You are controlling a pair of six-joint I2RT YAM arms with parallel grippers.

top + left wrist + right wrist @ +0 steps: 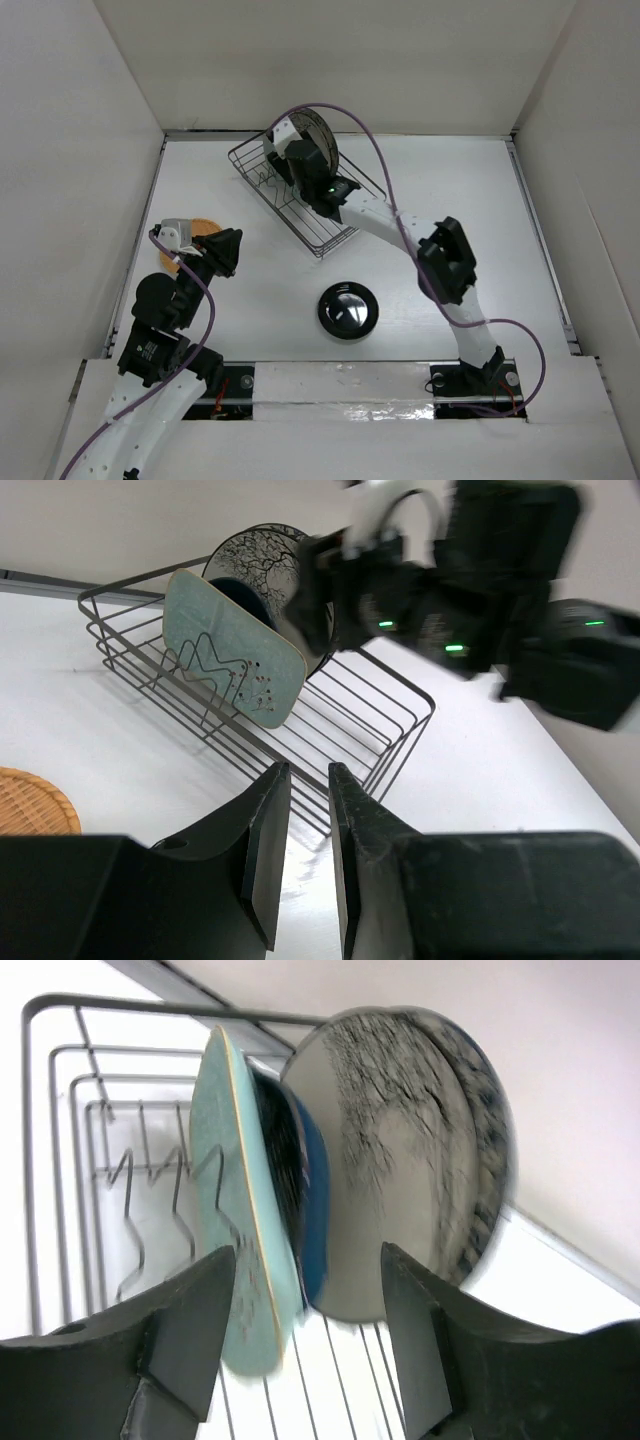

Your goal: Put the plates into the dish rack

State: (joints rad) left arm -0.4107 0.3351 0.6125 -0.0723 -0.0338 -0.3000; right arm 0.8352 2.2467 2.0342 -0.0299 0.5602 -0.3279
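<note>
The grey wire dish rack [318,228] stands at the back centre. In it, on edge, are the mint-green plate [232,645], the dark blue plate [312,1185] and the cream floral plate [405,1135]. My right gripper [305,1260] hangs open over the rack, its fingers straddling the mint and blue plates' upper edges without gripping. The glossy black plate [348,309] lies flat on the table in front of the rack. The orange plate [200,228] lies at the left, partly under my left gripper [228,250], which is shut to a thin gap, holding nothing.
White walls enclose the table on three sides. The right arm's elbow [447,258] hangs over the table right of the black plate. Purple cables loop above both arms.
</note>
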